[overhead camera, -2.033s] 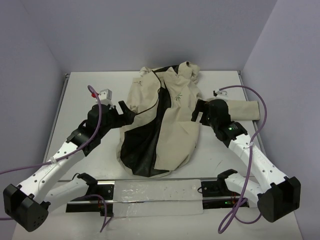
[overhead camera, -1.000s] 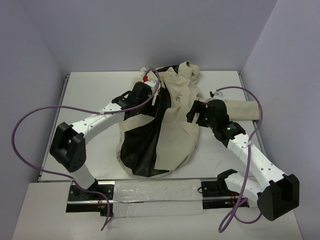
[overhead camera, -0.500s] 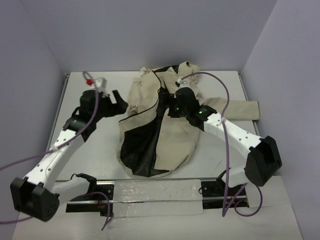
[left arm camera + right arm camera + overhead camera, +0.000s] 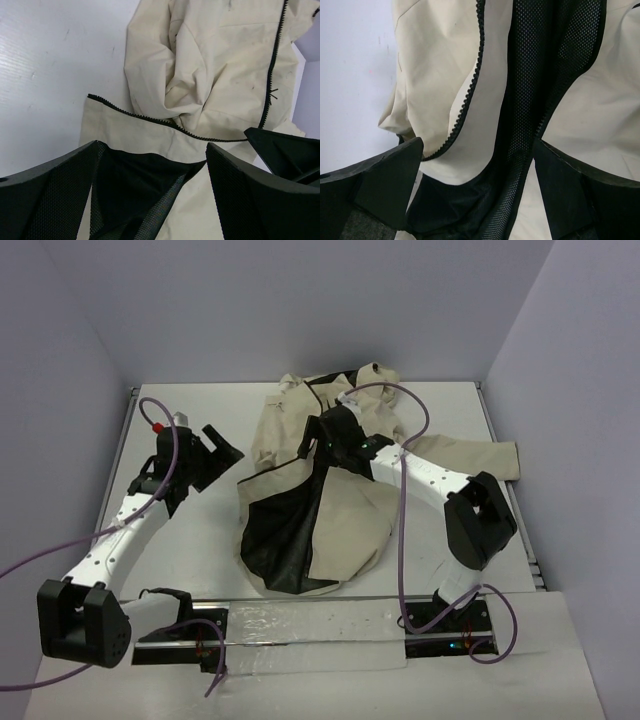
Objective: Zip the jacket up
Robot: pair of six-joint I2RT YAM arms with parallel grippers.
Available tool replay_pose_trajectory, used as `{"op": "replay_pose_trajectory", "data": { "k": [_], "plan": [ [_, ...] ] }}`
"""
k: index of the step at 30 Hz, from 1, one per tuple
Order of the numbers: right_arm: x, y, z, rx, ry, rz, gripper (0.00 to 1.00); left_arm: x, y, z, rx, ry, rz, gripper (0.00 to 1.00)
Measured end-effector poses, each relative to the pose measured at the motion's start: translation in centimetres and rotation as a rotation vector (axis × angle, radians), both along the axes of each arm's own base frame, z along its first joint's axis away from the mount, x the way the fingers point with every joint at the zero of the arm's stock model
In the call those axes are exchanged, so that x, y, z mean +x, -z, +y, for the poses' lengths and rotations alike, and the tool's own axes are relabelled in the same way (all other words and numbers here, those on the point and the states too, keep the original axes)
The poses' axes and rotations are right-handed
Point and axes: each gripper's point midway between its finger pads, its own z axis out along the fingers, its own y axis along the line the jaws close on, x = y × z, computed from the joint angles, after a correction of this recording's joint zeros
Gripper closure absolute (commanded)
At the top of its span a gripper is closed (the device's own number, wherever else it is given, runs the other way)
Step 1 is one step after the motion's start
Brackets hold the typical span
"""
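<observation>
At the centre of the table (image 4: 200, 560), the jacket (image 4: 350, 510) lies unzipped, black lining (image 4: 540, 75) exposed. Step in hand: approaching the zipper. The left gripper (image 4: 222, 445), beside the jacket, and the right gripper (image 4: 312, 440), above the zipper teeth (image 4: 470, 95), both stand wide and empty. Next move: close both grippers on the same folded-over zipper edge. No writing is legible; the small dark chest mark (image 4: 272, 92) is possibly a logo.

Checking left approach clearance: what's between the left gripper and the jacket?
Only a narrow strip of bare table, visible in the top view; the open left gripper is just beside the jacket.
</observation>
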Motion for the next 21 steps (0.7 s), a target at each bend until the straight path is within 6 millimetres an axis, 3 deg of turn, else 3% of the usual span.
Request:
{"op": "replay_pose_trajectory", "data": {
  "k": [3, 6, 12, 16, 18, 19, 21],
  "plan": [
    [0.2, 0.3, 0.2, 0.007, 0.009, 0.009, 0.05, 0.1, 1.9, -0.6, -0.022, 0.009, 0.068, 0.06],
    [0.9, -0.1, 0.8, 0.019, 0.014, 0.005, 0.17, -0.2, 3.6, -0.9, -0.037, 0.013, 0.125, 0.06],
    [1.1, 0.0, 1.1, 0.026, 0.011, 0.001, 0.58, -1.1, 5.2, -1.1, -0.044, 0.031, 0.154, 0.05],
    [0.2, 0.9, 0.1, -0.012, -0.012, -0.009, 0.82, -1.6, 4.6, -2.1, -0.068, 0.114, 0.116, 0.04],
    [-0.7, 1.5, -1.0, -0.049, -0.019, -0.011, 0.84, -1.7, 3.6, -2.3, -0.066, 0.143, 0.079, 0.04],
    [-1.2, 1.9, -1.7, -0.072, -0.019, -0.012, 0.77, -1.7, 3.2, -2.3, -0.061, 0.150, 0.063, 0.04],
    [-1.8, 2.5, -2.9, -0.113, -0.016, -0.017, 0.75, -1.6, 2.5, -2.3, -0.050, 0.165, 0.039, 0.04]
  ]
}}
